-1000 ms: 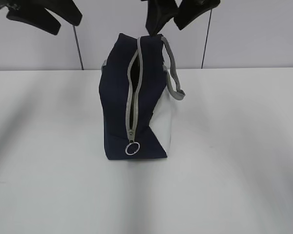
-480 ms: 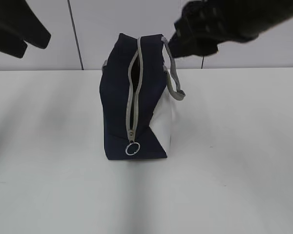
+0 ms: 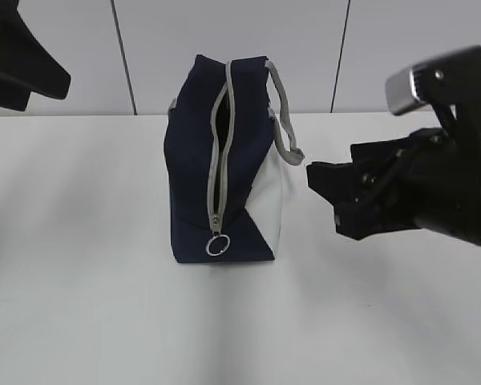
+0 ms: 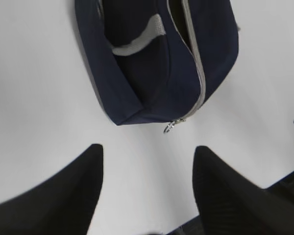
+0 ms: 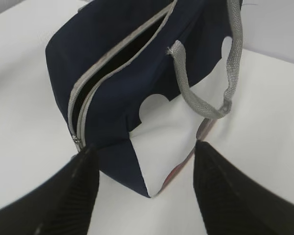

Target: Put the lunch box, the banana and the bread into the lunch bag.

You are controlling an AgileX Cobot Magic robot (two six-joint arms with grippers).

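The navy lunch bag (image 3: 194, 160) with white side panels stands on the white table, its grey zipper (image 3: 221, 144) partly open onto a dark slit. The ring pull (image 3: 217, 245) hangs at the near end. My right gripper (image 3: 327, 200) is open and empty, above the table to the right of the bag and pointing at its white side (image 5: 171, 142). My left gripper (image 4: 147, 152) is open and empty, held above the table short of the bag's zipper end (image 4: 170, 126). The lunch box, the banana and the bread are out of view.
The grey webbing handle (image 5: 201, 105) droops over the bag's white side toward my right gripper. A black part of the left arm (image 3: 20, 68) shows at the upper left. A grey panelled wall (image 3: 385, 48) closes the table's far edge.
My right arm has come down from above the bag to hover over the table on its right side. The left arm has drawn further to the left. The bag has not moved.
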